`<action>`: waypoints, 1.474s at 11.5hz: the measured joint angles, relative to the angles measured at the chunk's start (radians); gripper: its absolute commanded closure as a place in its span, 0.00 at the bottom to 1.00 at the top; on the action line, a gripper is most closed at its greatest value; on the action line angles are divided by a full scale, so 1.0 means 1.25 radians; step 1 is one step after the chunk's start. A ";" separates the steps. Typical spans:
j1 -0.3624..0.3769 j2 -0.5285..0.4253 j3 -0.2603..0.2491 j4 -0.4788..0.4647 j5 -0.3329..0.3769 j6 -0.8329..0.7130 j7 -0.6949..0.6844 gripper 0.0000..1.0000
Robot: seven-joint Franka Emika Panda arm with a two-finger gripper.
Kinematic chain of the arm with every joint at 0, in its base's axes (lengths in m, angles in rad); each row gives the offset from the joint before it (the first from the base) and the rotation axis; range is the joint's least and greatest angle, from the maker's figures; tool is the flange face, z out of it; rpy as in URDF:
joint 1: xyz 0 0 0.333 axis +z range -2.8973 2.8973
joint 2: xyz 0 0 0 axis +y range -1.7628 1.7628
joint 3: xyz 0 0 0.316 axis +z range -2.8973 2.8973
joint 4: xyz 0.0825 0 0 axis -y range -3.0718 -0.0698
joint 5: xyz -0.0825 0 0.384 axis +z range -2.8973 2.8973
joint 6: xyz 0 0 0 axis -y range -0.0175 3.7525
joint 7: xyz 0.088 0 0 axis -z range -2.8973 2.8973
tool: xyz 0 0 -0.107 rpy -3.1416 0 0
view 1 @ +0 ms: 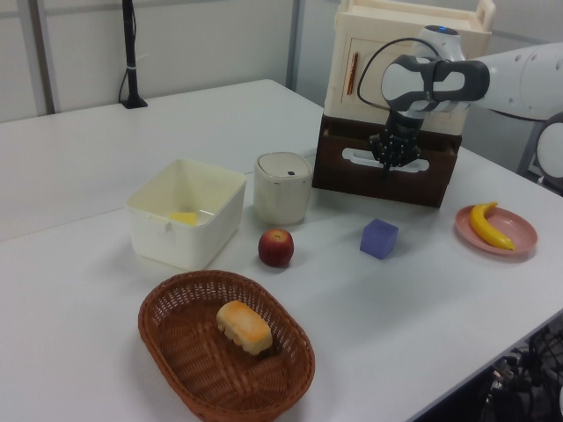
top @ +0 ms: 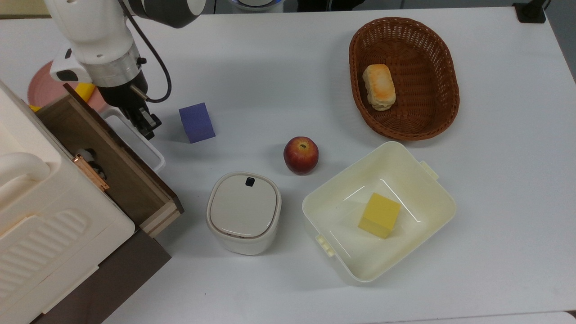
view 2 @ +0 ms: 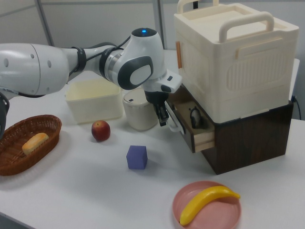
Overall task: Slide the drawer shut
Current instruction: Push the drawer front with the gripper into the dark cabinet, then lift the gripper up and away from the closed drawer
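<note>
In the right view, nearest the cam sits a pink plate w/ a yellow banana, then a purple cube on the white table. Behind it, the light-wood drawer with dark brown front and white loop handle sticks partway out of the dark brown cabinet, toward the right view's left. Inside it a small black-and-white figure is half hidden under the cream ribbed appliance with rounded handle; in the top view part of it shows. The black two-finger gripper is against the handle, fingers together as far as can be made out, nothing btwn them. Farther left: a red apple, a cream lidded canister partly behind the arm, a cream plastic tub, a brown wicker basket w/ a bread roll, its edge cut off.
</note>
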 measured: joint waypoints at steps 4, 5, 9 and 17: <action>-0.024 0.020 0.000 0.033 0.000 0.000 -0.001 1.00; -0.030 0.024 0.000 0.041 0.000 0.000 -0.002 1.00; -0.036 0.037 0.001 0.063 0.000 0.000 -0.003 1.00; -0.054 0.055 0.001 0.107 0.000 0.000 -0.003 1.00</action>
